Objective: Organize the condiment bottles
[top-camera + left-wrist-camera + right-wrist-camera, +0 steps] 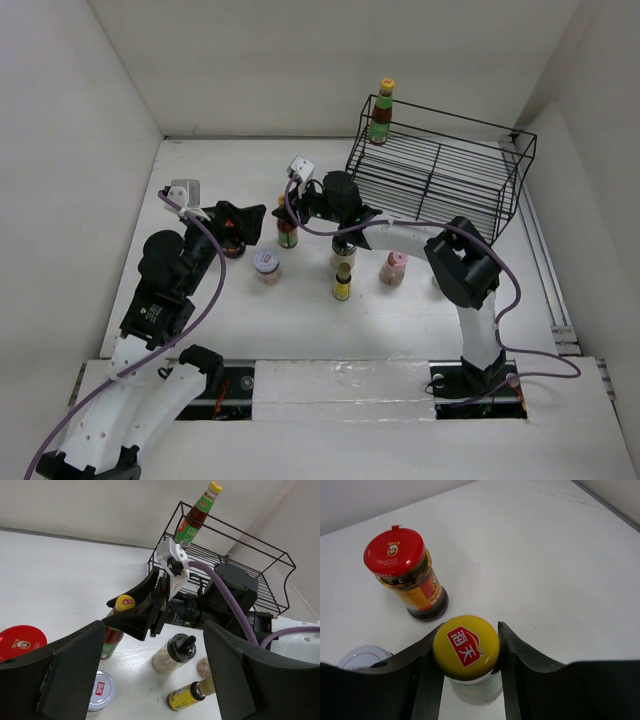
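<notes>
Right gripper (pixel 469 630) clasps yellow-capped bottle (pixel 466 650) at cap edges, red-lidded jar (pixel 405 575) near.

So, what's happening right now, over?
Right gripper shut on yellow-capped bottle. Left gripper open, empty. Red-lidded jar nearby, not touching.

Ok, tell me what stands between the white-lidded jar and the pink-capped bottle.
In the top view, the small yellow bottle stands between the white-lidded jar and the pink-capped bottle, with the dark-topped grinder just beyond it.
</notes>
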`<state>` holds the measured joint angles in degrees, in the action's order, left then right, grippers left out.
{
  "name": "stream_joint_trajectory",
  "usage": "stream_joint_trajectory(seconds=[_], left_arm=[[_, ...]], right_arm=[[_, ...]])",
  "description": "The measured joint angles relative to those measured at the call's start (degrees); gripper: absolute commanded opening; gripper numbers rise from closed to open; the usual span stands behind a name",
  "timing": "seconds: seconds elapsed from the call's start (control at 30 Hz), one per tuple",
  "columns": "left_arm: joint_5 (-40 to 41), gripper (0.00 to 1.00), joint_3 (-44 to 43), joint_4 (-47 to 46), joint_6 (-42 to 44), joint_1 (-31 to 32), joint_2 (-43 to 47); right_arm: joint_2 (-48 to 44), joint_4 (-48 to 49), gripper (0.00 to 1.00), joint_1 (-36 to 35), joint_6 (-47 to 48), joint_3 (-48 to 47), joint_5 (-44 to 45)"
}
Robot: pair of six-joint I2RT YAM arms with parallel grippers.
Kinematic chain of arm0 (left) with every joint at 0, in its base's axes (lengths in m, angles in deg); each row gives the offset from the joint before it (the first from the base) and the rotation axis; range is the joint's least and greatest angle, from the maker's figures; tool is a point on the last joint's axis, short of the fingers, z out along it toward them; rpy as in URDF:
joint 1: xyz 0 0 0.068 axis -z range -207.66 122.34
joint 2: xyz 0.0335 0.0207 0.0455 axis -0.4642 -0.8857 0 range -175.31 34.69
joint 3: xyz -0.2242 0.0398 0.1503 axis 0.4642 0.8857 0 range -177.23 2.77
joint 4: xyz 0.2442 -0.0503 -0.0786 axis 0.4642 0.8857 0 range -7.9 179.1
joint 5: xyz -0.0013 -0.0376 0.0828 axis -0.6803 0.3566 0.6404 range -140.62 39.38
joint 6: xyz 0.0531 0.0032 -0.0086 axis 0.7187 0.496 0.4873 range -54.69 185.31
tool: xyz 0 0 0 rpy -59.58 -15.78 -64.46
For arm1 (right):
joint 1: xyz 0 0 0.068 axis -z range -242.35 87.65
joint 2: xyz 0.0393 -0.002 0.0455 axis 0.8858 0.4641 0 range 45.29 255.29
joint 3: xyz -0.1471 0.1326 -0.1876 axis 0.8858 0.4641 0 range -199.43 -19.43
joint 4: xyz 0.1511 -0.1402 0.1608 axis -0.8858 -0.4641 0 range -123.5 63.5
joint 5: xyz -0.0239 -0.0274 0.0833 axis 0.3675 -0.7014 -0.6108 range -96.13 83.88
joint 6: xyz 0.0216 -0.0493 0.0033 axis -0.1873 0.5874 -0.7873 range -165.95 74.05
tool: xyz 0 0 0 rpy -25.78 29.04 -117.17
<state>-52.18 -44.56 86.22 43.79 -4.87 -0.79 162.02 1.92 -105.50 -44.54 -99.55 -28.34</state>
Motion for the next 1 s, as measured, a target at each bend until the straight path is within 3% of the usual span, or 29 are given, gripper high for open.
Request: stream_joint_trajectory(seconds=[0.27, 0.43, 0.77, 1.0], left_arm=[[-0.2, 0.75, 0.0, 0.0, 0.0, 0.0, 0.1], [-0.2, 0.75, 0.0, 0.0, 0.0, 0.0, 0.2], [-0.5, 0.75, 0.0, 0.0, 0.0, 0.0, -0.6], [-1.6, 0.75, 0.0, 0.0, 0.0, 0.0, -0.7]], right_arm=[[-1.7, -0.6, 0.12, 0.3, -1.3, 0.0, 0.0], [-10.9, -2.8, 0.11, 2.5, -1.7, 0.3, -0.1], [-36.8, -1.1, 0.07, 19.4, -1.4, 0.4, 6.3], [-30.9, -9.2, 0.06, 29.5, -0.1, -11.2, 10.9]])
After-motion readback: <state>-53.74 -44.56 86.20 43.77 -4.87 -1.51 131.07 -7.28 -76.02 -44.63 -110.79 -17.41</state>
